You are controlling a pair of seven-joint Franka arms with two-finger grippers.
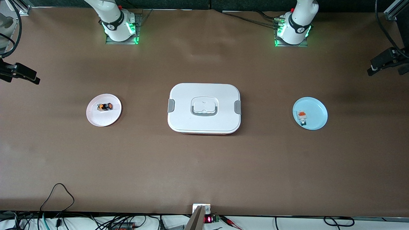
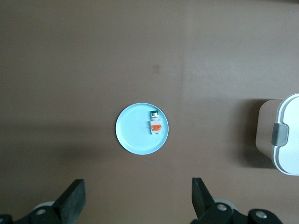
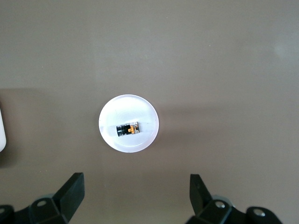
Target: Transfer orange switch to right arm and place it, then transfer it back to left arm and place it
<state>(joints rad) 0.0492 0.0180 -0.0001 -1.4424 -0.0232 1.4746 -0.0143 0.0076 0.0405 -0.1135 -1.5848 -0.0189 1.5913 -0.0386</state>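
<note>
— Where is the orange switch (image 1: 104,106)?

— Lying on its side on a pale pink plate (image 1: 96,118), toward the right arm's end of the bench (image 1: 204,166). Nothing touches it.

— And the box (image 1: 204,124)?

— Lid on, grey clasps at both ends, in the middle of the bench between the two plates and well apart from each.

— The other plate?

— A light blue plate (image 1: 316,111) toward the left arm's end, carrying a small white-grey block with an orange top (image 1: 302,116).

— The tools?

— The right tool (image 3: 135,196) hangs high over the pink plate, fingers spread wide, holding nothing. The left tool (image 2: 138,198) hangs high over the blue plate, likewise spread and empty. The front view shows the arms' bases, and both tools at its side edges.
</note>
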